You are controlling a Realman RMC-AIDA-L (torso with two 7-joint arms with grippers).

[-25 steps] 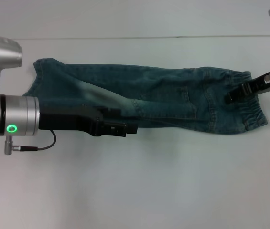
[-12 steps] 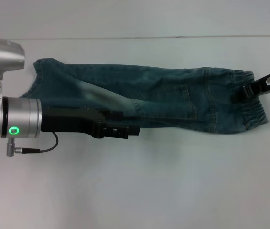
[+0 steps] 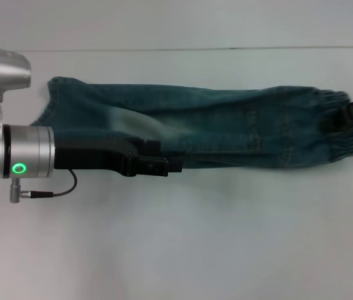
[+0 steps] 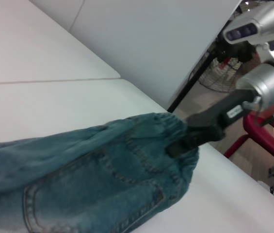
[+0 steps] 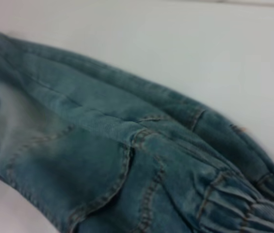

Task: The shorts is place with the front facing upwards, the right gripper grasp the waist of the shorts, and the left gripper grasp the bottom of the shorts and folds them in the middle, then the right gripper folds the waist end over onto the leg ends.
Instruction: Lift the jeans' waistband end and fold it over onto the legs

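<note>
Right end effector clamped on the ruched waist at the shorts' far right, pulling the denim taut. Left end effector hovering above the near edge of the shorts, holding nothing. Folded lengthwise, stretched across the white worktop.

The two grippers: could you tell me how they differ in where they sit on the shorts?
The left gripper lies over the near edge of the shorts toward the leg ends; the right gripper sits at the gathered waist. The left arm shows fully in the head view; the right barely enters at its edge. Both are black, but only the right one touches denim.
</note>
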